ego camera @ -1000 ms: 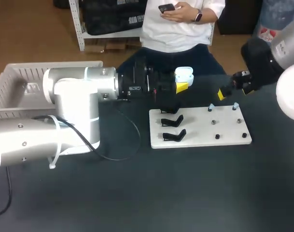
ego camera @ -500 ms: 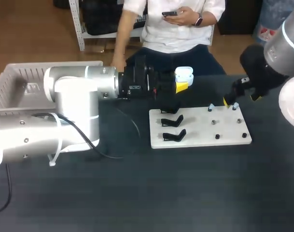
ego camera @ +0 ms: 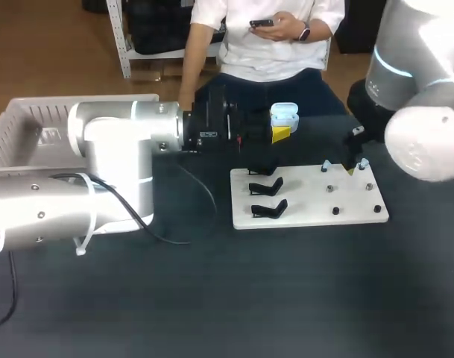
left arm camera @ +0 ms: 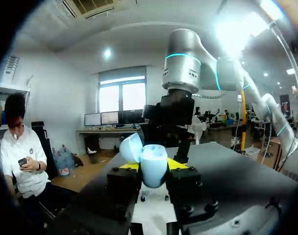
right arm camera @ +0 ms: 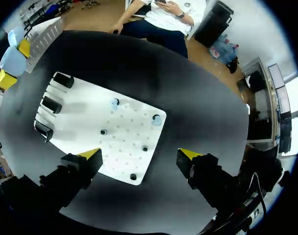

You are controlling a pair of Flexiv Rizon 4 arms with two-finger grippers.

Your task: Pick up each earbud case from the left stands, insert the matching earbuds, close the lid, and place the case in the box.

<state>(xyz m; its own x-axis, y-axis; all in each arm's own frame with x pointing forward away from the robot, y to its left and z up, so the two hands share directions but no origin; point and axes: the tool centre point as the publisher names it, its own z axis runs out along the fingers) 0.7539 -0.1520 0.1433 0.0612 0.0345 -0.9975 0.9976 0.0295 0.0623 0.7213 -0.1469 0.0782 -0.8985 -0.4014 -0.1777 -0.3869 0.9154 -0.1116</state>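
The small earbud case (ego camera: 285, 116), lid open, is pinched in the left end effector (ego camera: 280, 132) just beyond the white board's (ego camera: 301, 210) far edge. It looks light, hard and probably slippery, so a grip on the body's flat sides, clear of the lid, seems best. The right end effector (right arm camera: 139, 155) hangs spread wide above the earbuds (right arm camera: 156, 119) on the board.

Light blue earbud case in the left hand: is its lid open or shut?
Open. The light blue earbud case, clamped in the left hand, has its lid tilted back off the body.
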